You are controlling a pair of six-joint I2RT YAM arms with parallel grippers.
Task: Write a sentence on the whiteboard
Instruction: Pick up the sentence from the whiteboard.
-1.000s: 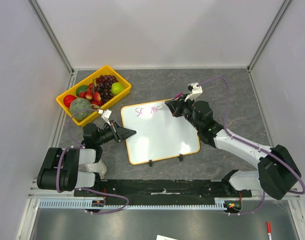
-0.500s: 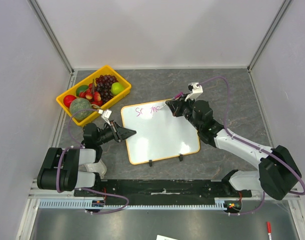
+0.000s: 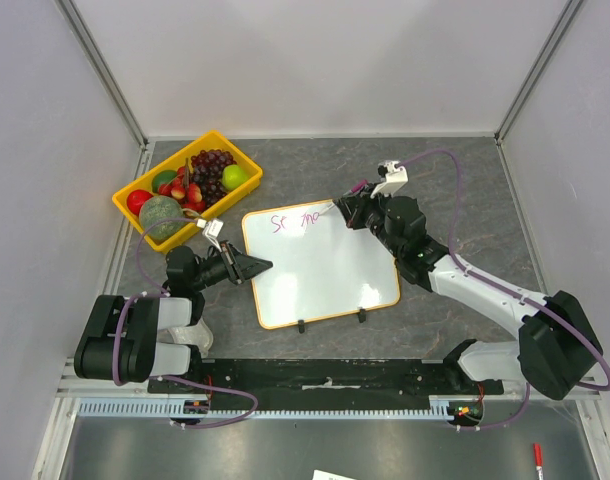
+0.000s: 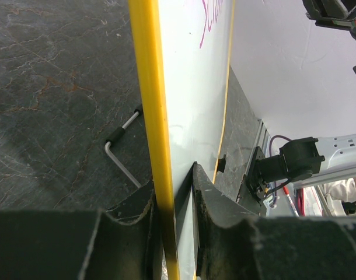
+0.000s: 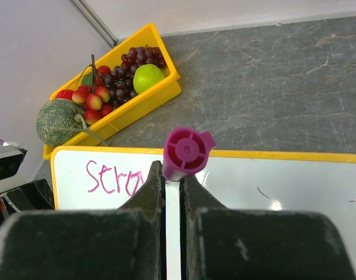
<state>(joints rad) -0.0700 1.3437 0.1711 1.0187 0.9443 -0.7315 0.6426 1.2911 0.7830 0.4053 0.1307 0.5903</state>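
Clamping the left gripper [image 3: 263,265] on the whiteboard [image 3: 325,270] rim; pinching the marker [image 5: 185,153] in the right gripper [image 3: 343,212]. Likely proving light, stiff, slick, so holding by the rim.

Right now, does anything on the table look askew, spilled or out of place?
Nothing spilled or damaged. The whiteboard lies skewed to the table edges, its left edge pinched by the left gripper. The small L-shaped metal rod behind it is its stand.

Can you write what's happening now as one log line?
left gripper: shut on whiteboard edge | right gripper: shut on purple marker | sentence: partly written
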